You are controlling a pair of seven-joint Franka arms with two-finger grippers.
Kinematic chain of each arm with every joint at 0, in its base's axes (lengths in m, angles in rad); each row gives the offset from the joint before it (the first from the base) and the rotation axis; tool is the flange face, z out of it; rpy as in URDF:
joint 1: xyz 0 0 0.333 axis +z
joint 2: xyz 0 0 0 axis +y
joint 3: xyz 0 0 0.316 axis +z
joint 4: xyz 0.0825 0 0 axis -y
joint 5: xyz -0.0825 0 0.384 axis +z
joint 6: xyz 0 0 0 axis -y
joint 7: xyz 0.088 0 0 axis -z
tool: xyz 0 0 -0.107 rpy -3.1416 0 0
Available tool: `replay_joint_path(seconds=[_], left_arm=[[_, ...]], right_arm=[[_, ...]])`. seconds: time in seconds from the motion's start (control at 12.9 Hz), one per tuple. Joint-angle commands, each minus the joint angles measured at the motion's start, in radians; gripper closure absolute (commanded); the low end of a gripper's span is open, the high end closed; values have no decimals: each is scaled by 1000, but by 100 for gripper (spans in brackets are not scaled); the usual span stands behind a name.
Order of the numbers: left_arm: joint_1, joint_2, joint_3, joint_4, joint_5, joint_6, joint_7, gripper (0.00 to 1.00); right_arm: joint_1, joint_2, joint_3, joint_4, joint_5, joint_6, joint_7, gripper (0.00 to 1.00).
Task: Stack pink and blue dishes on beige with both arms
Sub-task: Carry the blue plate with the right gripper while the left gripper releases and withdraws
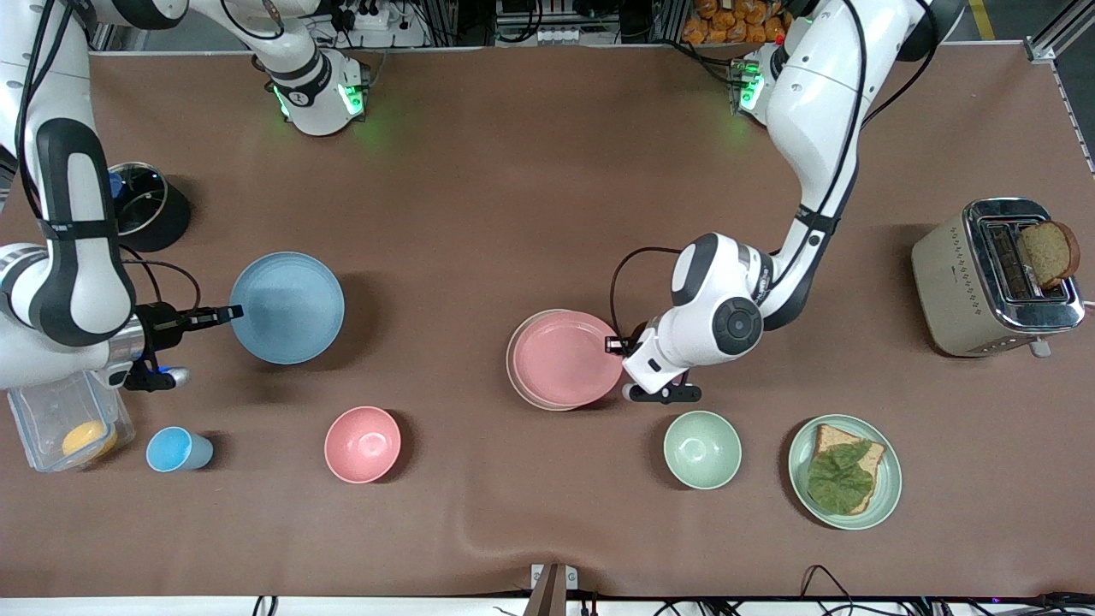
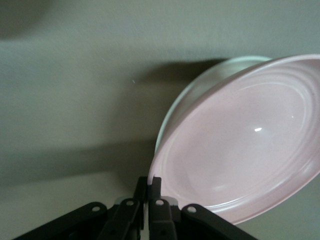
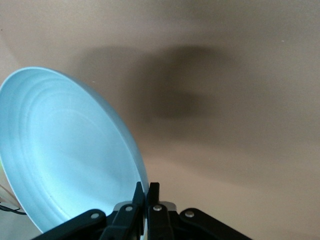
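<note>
The light blue plate hangs a little over the table toward the right arm's end and casts a shadow. My right gripper is shut on its rim, and in the right wrist view the fingertips pinch the edge of the blue plate. The pink plate sits over the beige plate, of which only a crescent of rim shows. My left gripper is shut on the pink rim. In the left wrist view my left gripper holds the pink plate tilted above the beige rim.
Nearer the front camera stand a blue cup, a pink bowl, a green bowl and a green plate with bread and leaf. A toaster is at the left arm's end. A clear container and a dark pot are at the right arm's end.
</note>
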Motion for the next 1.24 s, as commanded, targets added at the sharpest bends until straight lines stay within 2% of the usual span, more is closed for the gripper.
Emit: replay_joint_path(seconds=[0.0,0.08,0.15,0.23,0.31,0.62,0.77,0.93,1.01,1.16], left_arm=[[-21,30,-2,21,-25,6,16,100],[-23,35,-2,21,-25,8,16,100],[-23,35,-2,21,-25,12,16,93],[-23,35,-2,21,-22,12,16,21],[-21,27,-2,21,-13,12,17,0],[-9,-37,8,23,-5,8,10,0],[26,-100,19,18,80,-17,11,0],[66,-154,18,10,250,-84,36,0],[100,-169,16,10,300,-115,80,0],[161,-198,19,10,314,-153,213,0]], right_arm=[[0,1,5,8,-2,-8,13,100],[0,1,5,8,-1,-8,13,100],[3,1,5,9,-1,-8,14,100],[16,1,5,15,-1,-14,21,100],[30,-2,5,20,1,-14,54,100],[153,-2,6,55,16,-15,230,100],[254,-2,8,75,22,-8,364,100],[361,6,6,92,51,1,474,100],[406,20,8,103,74,27,517,100],[483,59,8,115,128,112,556,100]])
